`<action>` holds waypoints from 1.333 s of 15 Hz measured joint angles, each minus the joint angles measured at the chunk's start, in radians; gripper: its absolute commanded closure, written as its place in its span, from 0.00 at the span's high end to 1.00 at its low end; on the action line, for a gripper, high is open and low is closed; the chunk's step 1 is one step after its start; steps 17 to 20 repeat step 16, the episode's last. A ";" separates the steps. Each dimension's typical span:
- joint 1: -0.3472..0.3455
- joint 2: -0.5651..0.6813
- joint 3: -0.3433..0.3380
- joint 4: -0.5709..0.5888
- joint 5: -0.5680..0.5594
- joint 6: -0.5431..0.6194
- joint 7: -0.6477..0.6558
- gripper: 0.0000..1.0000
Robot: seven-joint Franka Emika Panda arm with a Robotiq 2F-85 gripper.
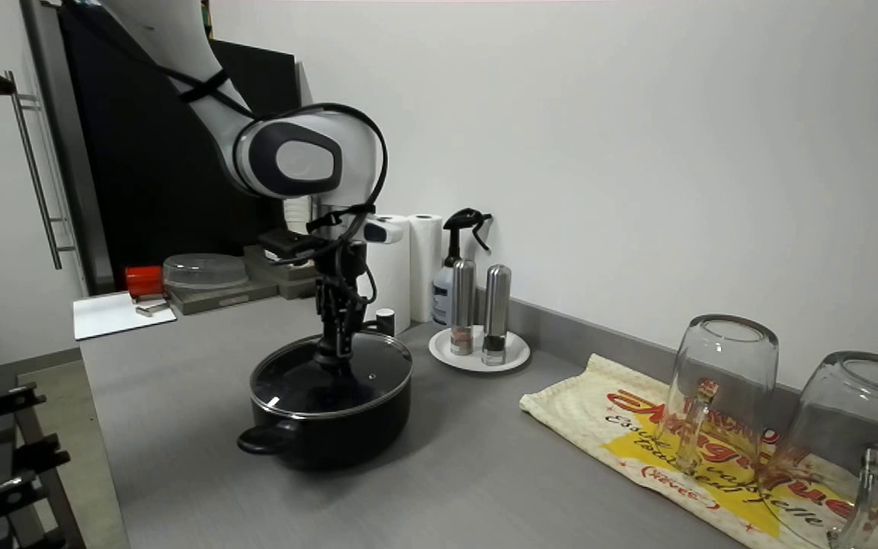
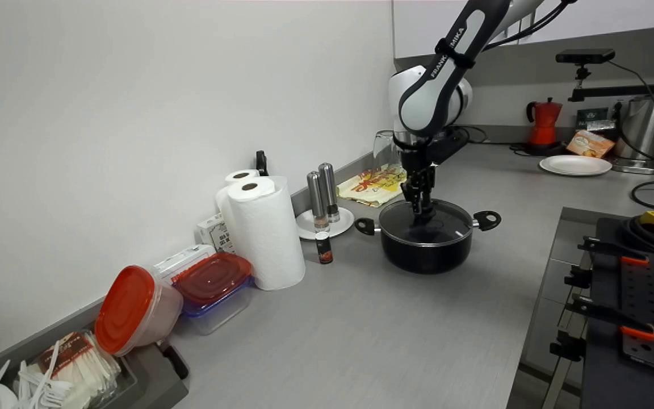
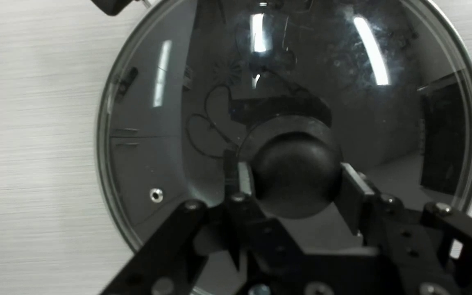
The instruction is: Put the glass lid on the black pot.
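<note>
The glass lid [image 1: 382, 370] has a metal rim and a dark centre knob. It lies on the black pot [image 1: 340, 442], level with its rim in both exterior views; the lid [image 2: 451, 226] and pot [image 2: 426, 260] stand on the grey counter. In the wrist view the lid [image 3: 383, 127] fills the middle, and only a pot handle [image 3: 112, 4] shows at the top left. My gripper [image 3: 295, 180] points down with its pads against both sides of the knob. The gripper also shows in both exterior views [image 1: 334, 358] [image 2: 422, 215], above the lid's centre.
A white plate [image 1: 519, 354] with two steel mills [image 1: 463, 305] stands near the pot, by the wall. A small dark jar [image 2: 324, 247] and paper towel rolls [image 2: 270, 238] are close by. Glass mugs [image 1: 721, 389] stand upside down on a printed cloth [image 1: 599, 404].
</note>
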 measured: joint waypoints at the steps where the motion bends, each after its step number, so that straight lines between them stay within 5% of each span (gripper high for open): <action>1: -0.006 0.000 0.010 -0.002 0.016 0.000 -0.024 0.50; 6: -0.013 0.001 0.031 -0.005 0.031 0.000 -0.065 0.50; 7: -0.013 0.001 0.031 -0.005 0.031 0.000 -0.066 0.75; 11: -0.008 -0.008 0.030 -0.012 0.031 0.017 -0.066 0.97; 12: -0.003 -0.025 0.030 -0.025 0.031 0.033 -0.066 0.78; 15: -0.001 -0.039 0.029 -0.033 0.031 0.032 -0.066 0.97; 20: -0.001 -0.034 0.029 -0.032 0.031 0.032 -0.066 0.97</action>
